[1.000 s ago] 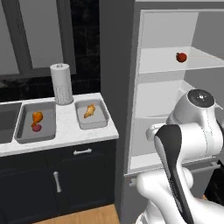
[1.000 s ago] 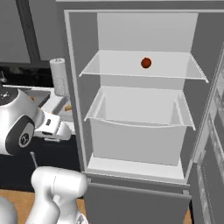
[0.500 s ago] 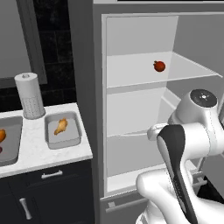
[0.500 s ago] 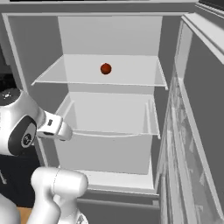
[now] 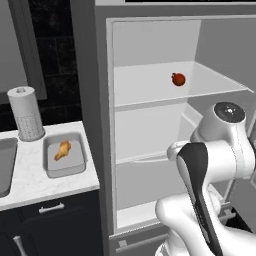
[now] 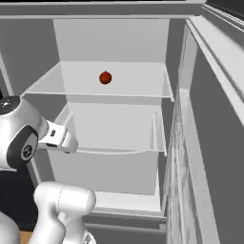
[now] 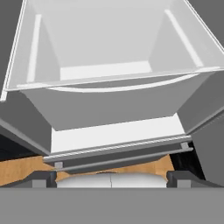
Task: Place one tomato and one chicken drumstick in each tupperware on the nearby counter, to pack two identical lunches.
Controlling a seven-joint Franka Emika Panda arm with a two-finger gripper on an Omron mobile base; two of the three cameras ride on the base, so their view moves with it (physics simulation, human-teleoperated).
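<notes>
Rightward the base has driven, fridge now central. One tomato [image 5: 178, 79] near its shelf's [image 5: 150, 90] middle; left base view adds one drumstick [image 5: 62, 149] in one tupperware [image 5: 64, 167]. Gripper [image 7: 111, 177] fingers spread wide, holding nothing.

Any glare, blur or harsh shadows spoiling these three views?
Left base view: flat, even light, tomato and drumstick sharp. Right base view: the fridge door's inner face looks streaky. Hand view: soft throughout, the drawer washed pale, no glare.

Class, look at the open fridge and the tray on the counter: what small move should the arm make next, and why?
Probably raise the open gripper toward the tomato on the upper fridge shelf. The tupperware on the counter holds a drumstick but no tomato, and the hand currently faces the lower drawer.
</notes>
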